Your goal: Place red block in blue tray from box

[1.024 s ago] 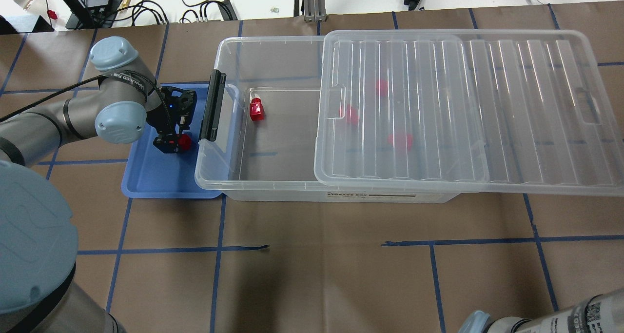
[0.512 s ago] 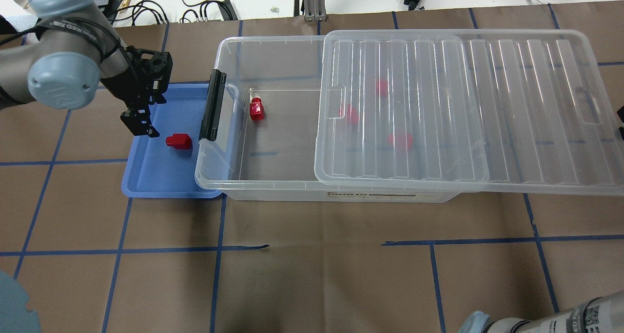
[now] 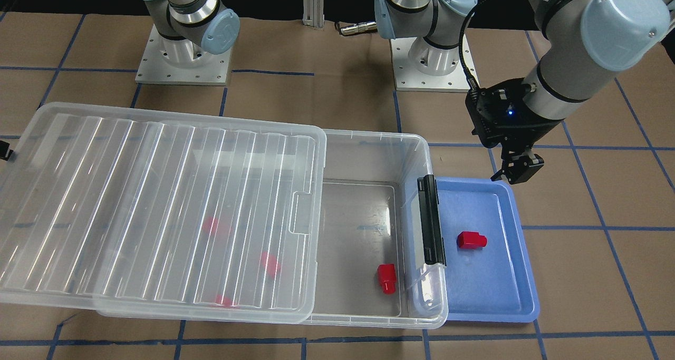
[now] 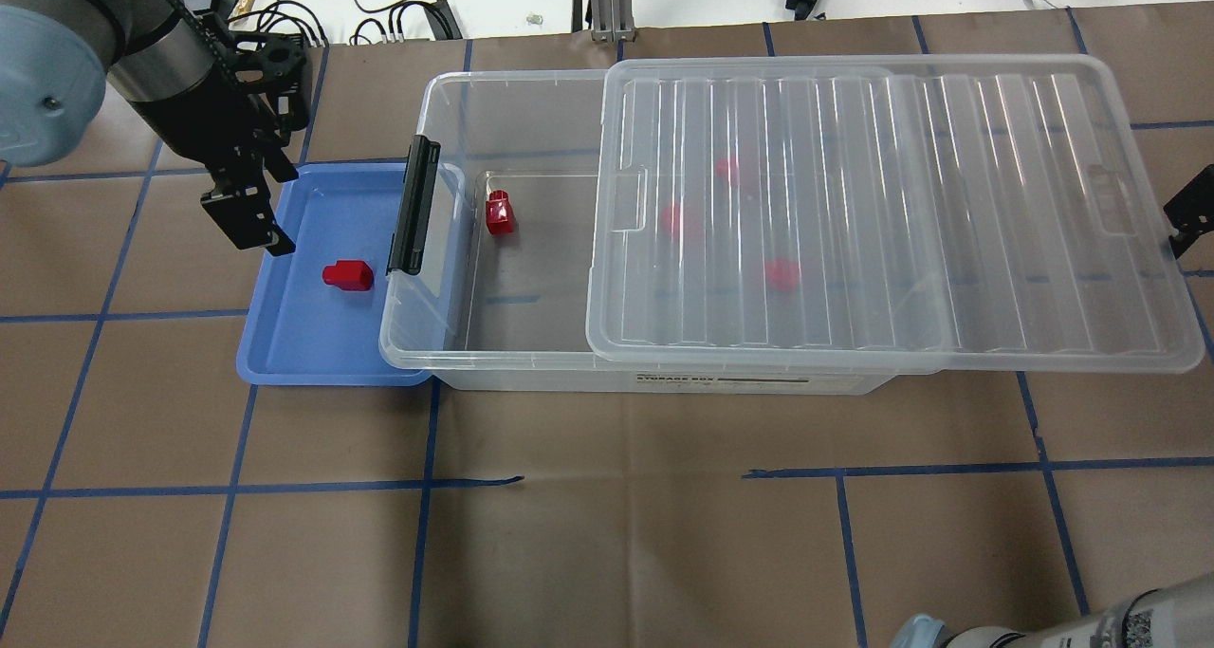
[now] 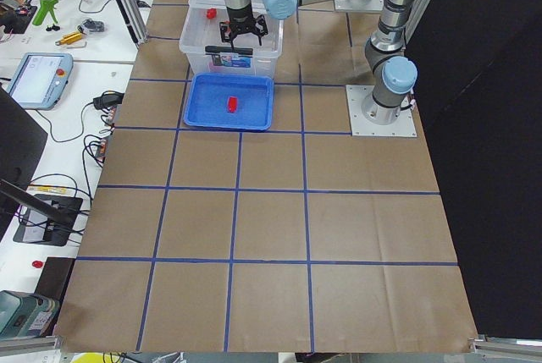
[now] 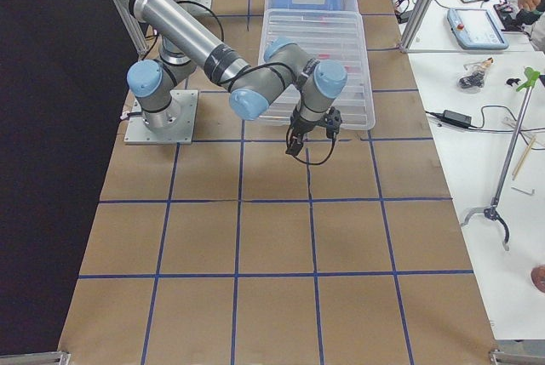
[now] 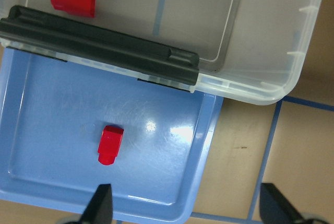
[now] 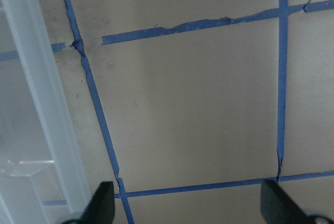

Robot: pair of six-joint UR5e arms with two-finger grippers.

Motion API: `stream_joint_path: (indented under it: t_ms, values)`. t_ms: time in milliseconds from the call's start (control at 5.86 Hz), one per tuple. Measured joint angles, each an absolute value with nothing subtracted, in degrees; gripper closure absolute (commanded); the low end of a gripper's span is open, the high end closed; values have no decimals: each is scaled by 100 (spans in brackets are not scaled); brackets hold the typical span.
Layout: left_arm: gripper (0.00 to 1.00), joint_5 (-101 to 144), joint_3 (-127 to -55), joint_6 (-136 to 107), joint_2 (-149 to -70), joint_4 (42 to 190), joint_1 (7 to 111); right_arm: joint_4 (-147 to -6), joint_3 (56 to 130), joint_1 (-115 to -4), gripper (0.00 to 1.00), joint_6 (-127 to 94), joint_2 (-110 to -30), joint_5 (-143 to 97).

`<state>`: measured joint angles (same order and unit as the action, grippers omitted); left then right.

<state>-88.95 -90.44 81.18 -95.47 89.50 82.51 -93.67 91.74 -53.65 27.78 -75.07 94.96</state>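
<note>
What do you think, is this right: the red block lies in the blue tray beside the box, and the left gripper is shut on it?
Not quite. The red block does lie in the blue tray beside the box, but the left gripper is open, not shut on it. It hovers by the tray's rim, apart from the block. The left wrist view shows its fingers spread wide and the block lying free.

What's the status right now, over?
Left gripper open, empty, over edge of blue tray. Right gripper open, empty. Red block lying in blue tray. Nothing blocking it.
</note>
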Motion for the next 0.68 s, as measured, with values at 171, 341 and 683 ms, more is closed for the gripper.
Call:
stream_joint_path:
  t_ms: [171,341,683]
  values:
    - [2,-8902,-9038,6941,-9371,8986,8357,-9342,9179,-5489,0,2715,-7532,9493]
    - [2,-8906,-9046,5317,-9186,8996,8419,-9330,9182,-5602,0,2659,-7553,9492]
    - [2,-8894,-9023,2135,-9075,8933,8678,-9322,9188,-5857,0,2627,-7585,9495]
